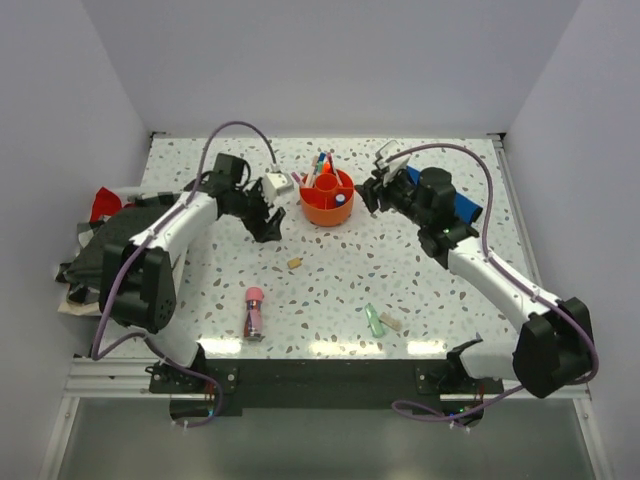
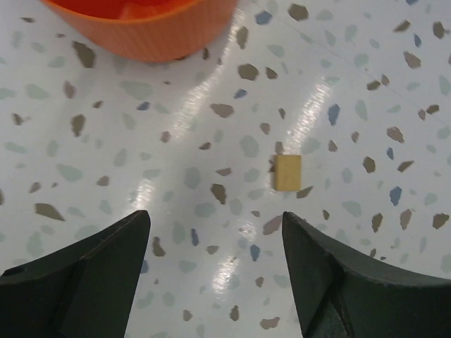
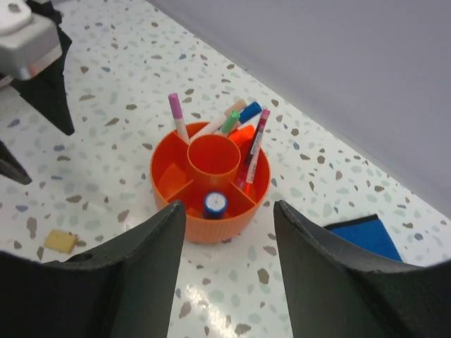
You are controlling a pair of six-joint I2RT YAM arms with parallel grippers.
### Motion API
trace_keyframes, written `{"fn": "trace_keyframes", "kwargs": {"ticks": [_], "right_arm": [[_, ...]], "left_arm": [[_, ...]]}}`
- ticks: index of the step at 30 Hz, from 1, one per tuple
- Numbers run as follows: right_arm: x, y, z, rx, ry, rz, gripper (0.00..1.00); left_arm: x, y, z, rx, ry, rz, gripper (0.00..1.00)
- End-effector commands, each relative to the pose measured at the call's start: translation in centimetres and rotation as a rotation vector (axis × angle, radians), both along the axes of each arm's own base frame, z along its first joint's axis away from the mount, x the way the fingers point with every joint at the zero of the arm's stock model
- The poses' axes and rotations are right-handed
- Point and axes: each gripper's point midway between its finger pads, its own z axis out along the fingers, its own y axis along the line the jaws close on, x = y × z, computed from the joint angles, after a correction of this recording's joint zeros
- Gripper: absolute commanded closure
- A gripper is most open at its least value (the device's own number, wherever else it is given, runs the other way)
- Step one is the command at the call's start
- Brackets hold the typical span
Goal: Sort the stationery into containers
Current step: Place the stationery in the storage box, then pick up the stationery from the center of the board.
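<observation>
The round orange caddy [image 1: 327, 197] stands at the back centre of the table, with several pens [image 3: 255, 144] upright in its rear compartments and a blue-capped tube [image 3: 215, 204] in a front one. It also shows in the right wrist view [image 3: 169, 179] and at the top of the left wrist view [image 2: 141, 28]. My left gripper [image 1: 268, 228] [image 2: 215, 218] is open and empty, just left of the caddy and above a small beige eraser [image 1: 294, 263] [image 2: 287, 172] [image 3: 60, 241]. My right gripper [image 1: 370, 195] [image 3: 229, 208] is open and empty, just right of the caddy. A pink-capped glue tube [image 1: 254, 312], a green marker [image 1: 374, 320] and a second eraser [image 1: 391, 323] lie near the front.
A blue flat object [image 1: 462, 205] [image 3: 366, 236] lies at the back right behind my right arm. A heap of dark cloth with something red [image 1: 100, 240] sits off the table's left edge. White walls enclose the table on three sides.
</observation>
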Motion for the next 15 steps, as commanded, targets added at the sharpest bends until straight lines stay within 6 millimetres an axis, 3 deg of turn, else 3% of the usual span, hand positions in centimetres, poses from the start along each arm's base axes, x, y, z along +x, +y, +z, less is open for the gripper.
{"fn": "trace_keyframes", "kwargs": {"ticks": [1,6,10,15], "right_arm": [[-1.9,-2.6,-4.7,-0.165,0.132,-0.054,0.43],[-2.2,-3.3,-4.9,-0.182,0.155,-0.078,0.43],[-2.3,-3.6,-4.6,-0.170,0.154,-0.098,0.43],[-3.0,-4.2,-5.1,-0.174,0.158,-0.112,0.43]], "left_arm": [[-3.8,-1.8,-2.7,0.143,0.001,-0.087,0.20],[-4.2,-2.9,-5.9,0.191,0.078,-0.023,0.23],[-3.2,-3.0,-6.5,0.195,0.059,0.068,0.27],[-3.5,-3.2,-7.6,0.195,0.076,0.104,0.32]]}}
